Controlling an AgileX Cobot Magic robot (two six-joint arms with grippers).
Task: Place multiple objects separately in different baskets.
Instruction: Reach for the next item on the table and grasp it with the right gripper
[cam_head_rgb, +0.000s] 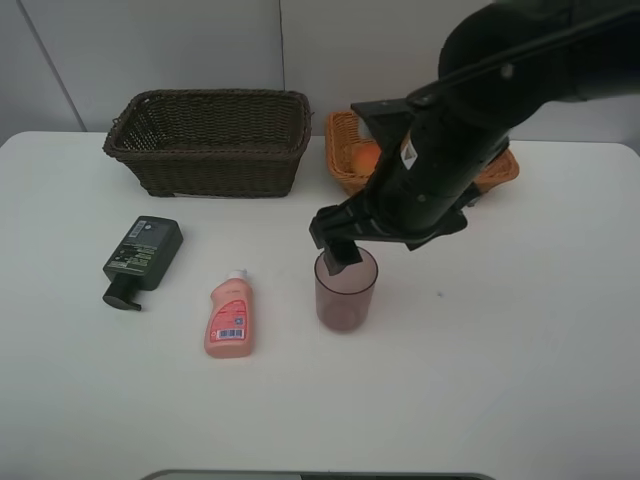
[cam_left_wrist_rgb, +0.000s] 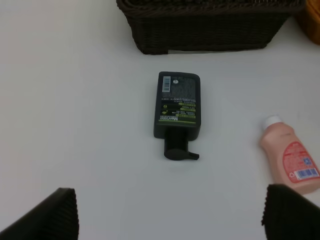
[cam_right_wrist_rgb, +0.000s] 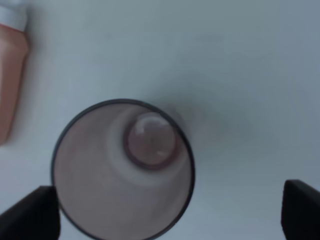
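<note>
The translucent purplish tumbler (cam_head_rgb: 346, 292) stands upright mid-table. My right gripper (cam_head_rgb: 343, 247) hangs open just above its rim; the right wrist view looks straight down into the tumbler (cam_right_wrist_rgb: 100, 185), between the wide-apart fingertips (cam_right_wrist_rgb: 30, 215). The dark green pump bottle (cam_head_rgb: 143, 255) and the pink white-capped bottle (cam_head_rgb: 230, 316) lie flat on the left. My left gripper (cam_left_wrist_rgb: 170, 220) is open and empty, short of the pump bottle (cam_left_wrist_rgb: 178, 107), with the pink bottle (cam_left_wrist_rgb: 291, 157) to one side. An orange (cam_head_rgb: 365, 158) lies in the light tan basket (cam_head_rgb: 343, 140). The dark brown basket (cam_head_rgb: 210, 140) looks empty.
The right arm covers most of the tan basket, so the rest of its contents are hidden. Both baskets stand side by side at the table's far edge. The left arm does not show in the high view. The dark basket's wall (cam_left_wrist_rgb: 210, 30) lies beyond the pump bottle.
</note>
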